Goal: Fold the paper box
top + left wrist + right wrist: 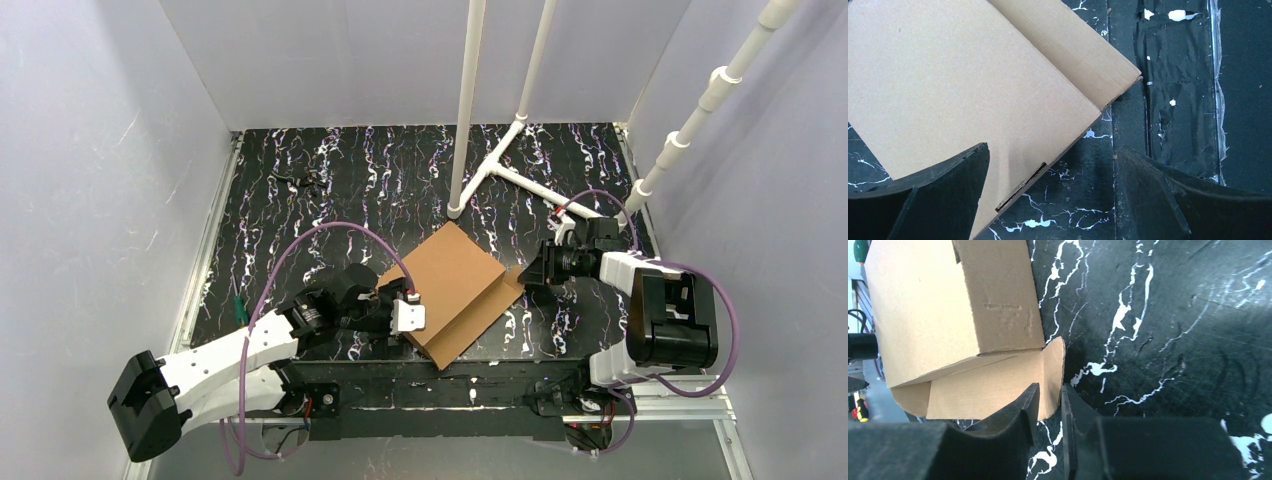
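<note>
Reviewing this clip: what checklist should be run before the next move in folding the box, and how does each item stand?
1. The paper box resting on the table: ok.
2. Its side flap between the jaws of the right gripper: ok.
3. Those jaws firmly pinching the flap: cannot tell.
4. Jaws of the left gripper open: ok.
5. The left gripper bracing the box: cannot tell.

Even overhead light, soft shadows, blurred near foreground.

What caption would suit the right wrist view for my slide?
Right gripper straddling a raised flap of the box on the black marbled table.
</note>
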`<state>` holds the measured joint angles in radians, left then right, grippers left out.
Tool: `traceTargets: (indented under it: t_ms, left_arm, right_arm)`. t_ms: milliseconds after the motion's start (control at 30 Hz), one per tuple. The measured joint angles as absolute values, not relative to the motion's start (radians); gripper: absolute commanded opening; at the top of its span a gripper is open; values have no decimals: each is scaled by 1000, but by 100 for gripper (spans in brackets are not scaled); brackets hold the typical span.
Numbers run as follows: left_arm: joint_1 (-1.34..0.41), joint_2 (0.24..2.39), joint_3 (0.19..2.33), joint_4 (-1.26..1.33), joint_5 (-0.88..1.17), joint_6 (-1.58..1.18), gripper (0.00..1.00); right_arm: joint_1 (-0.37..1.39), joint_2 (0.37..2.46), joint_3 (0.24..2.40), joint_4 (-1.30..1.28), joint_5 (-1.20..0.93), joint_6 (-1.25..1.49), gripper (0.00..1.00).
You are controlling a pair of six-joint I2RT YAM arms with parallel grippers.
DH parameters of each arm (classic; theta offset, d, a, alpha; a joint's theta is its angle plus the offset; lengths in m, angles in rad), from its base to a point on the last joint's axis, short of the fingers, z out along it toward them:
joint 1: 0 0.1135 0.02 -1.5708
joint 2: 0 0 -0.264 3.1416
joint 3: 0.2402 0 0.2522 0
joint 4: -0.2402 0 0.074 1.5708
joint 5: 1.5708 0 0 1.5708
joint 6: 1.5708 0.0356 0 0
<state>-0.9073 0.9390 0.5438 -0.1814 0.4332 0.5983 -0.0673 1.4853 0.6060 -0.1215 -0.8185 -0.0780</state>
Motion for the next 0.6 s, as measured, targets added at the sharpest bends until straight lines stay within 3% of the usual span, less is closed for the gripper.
traceTargets:
  t_ms: [600]
  left_arm:
    - [-910, 953, 543, -179, 425, 575, 98]
  right_arm:
    - [86, 1329, 606, -134, -703, -162, 22]
